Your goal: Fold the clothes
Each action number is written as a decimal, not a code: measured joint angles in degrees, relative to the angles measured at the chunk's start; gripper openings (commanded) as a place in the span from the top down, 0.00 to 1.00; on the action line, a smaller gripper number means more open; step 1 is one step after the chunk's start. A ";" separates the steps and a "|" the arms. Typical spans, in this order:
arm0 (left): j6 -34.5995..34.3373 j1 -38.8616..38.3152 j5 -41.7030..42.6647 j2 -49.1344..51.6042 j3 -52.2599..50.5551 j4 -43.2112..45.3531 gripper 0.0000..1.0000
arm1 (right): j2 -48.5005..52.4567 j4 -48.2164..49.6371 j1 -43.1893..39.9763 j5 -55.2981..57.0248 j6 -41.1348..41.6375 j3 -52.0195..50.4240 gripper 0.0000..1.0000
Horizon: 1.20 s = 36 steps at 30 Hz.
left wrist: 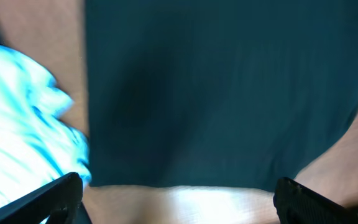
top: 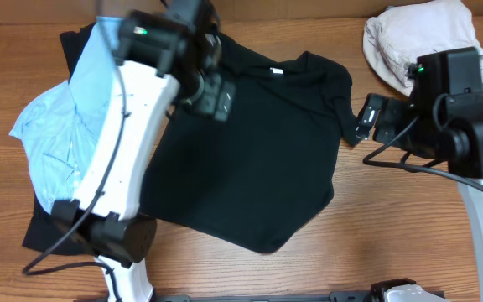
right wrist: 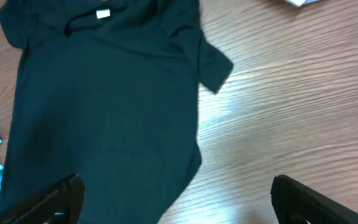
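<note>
Where the black tee (top: pixel 250 159) is sitting: it's lying spread flat mid-table (top: pixel 392 226), with the collar pointing at 12 o'clock and the hem angling toward 6.
Left gripper (left wrist: pixel 179 198): it's hanging over the tee's 10 o'clock shoulder, fingers spread wide, gripping nothing.
Right gripper (right wrist: pixel 176 199): it's hovering just off the sleeve (top: pixel 342 105) at 3 o'clock, also spread wide and carrying nothing.
Other laundry: a light blue shirt (top: pixel 53 134) is bunching up at 9 o'clock, and a beige garment (top: pixel 418 38) is sitting at 1 o'clock.
Step I'm guessing: lining up the first fold.
How I'd be doing it: pinching shoulder and sleeve edge together, lifting low, and carrying both across at matching speed so the cloth isn't twisting, all while keeping clear of the blue shirt.
</note>
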 measured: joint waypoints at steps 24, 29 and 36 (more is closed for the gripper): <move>6.95 -5.57 3.67 0.52 -51.78 41.75 0.00 | 1.25 19.39 0.00 -6.49 0.59 -18.08 0.01; 6.91 -5.57 0.07 -0.79 -54.31 45.68 0.00 | 2.80 19.56 0.00 -6.51 0.61 -18.08 0.01; 6.32 -3.39 -3.74 -1.27 -55.71 52.09 0.00 | 3.43 20.09 0.00 -6.47 0.59 -18.10 0.01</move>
